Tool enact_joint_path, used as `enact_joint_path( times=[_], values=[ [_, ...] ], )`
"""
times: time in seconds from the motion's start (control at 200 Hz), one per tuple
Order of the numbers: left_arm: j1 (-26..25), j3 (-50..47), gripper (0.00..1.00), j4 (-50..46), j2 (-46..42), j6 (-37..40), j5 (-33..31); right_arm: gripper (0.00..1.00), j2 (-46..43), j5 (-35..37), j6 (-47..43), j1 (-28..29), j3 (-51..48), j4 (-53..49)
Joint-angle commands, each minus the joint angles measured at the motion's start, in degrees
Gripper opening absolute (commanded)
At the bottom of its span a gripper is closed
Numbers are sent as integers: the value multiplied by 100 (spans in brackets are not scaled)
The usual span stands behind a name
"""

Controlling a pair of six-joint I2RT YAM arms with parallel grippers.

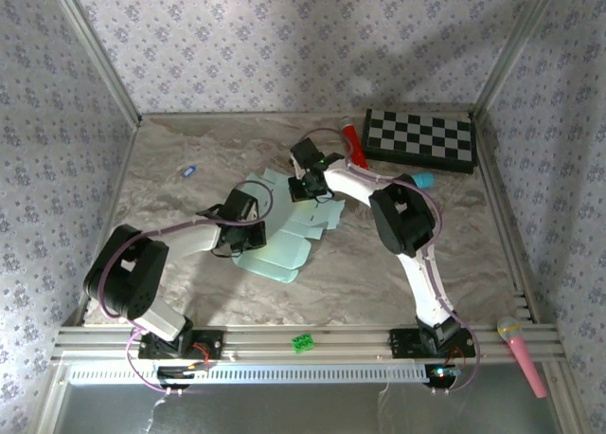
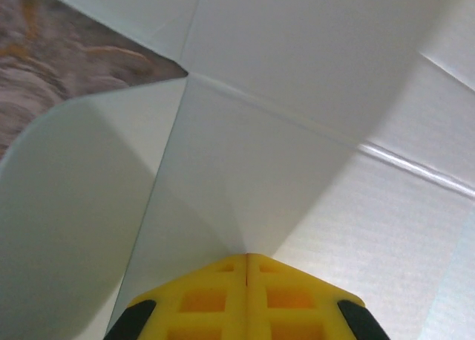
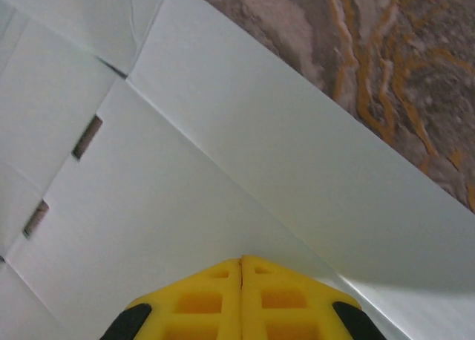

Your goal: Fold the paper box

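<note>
**Thin card sheet, both grippers closed on top of it**

The paper box (image 1: 284,230), a flat die-cut sheet of pale mint-green thin card with rounded tabs, lies spread on the brown-veined marble-patterned tabletop (image 1: 379,263) at the middle of the scene. It sits between the two arms, well apart from the black-and-white checkerboard (image 1: 419,138) at the far right.

The left gripper (image 1: 250,235) is over the sheet's left part. In its wrist view the yellow fingers (image 2: 215,299) are pressed together, tips at a plain part of the card (image 2: 297,95). The panel to the left of them is tilted up off the table.

The right gripper (image 1: 305,186) is at the sheet's far edge. Its yellow fingers (image 3: 208,303) are likewise closed, tips against the card (image 3: 223,169) at a crease, with a long flap beside them and two small slots to the left. I cannot tell whether either pair pinches a layer.

Judging by its look, the card is very light, springy and smooth. It will likely slide on the table when pushed and spring back unless its creases are pressed firmly, and a careless pinch could dent it. The best hold seems to be a flap's free edge near a scored line, while the other gripper pins the neighbouring panel flat.
</note>
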Motion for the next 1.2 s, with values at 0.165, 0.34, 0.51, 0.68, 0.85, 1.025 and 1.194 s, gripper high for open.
enact_joint_path(
  times=[0.165, 0.34, 0.51, 0.68, 0.85, 1.025, 1.194],
  values=[
    [-387, 167, 0, 129, 291, -433, 103, 9, 545, -461, -282, 17, 694, -369],
    [-556, 280, 0, 332, 454, -630, 216, 9, 716, -808, -341, 65, 993, -419],
    [-577, 507, 3, 197, 379, -628, 156, 9, 540, -1037, -400, 93, 958, -413],
    [-488, 909, 16, -231, 68, -390, -14, 10, 4, -934, -315, 55, 714, -240],
    [33, 1361, 33, -657, -104, 42, -53, 10, -488, -433, -84, -8, 170, -32],
    [742, 2027, 40, -882, 250, 609, 6, 10, -617, -390, 180, -91, -388, 315],
    [1217, 2907, 46, -1121, 943, 1118, 6, 9, -557, -462, 262, -81, -659, 443]
  ],
)
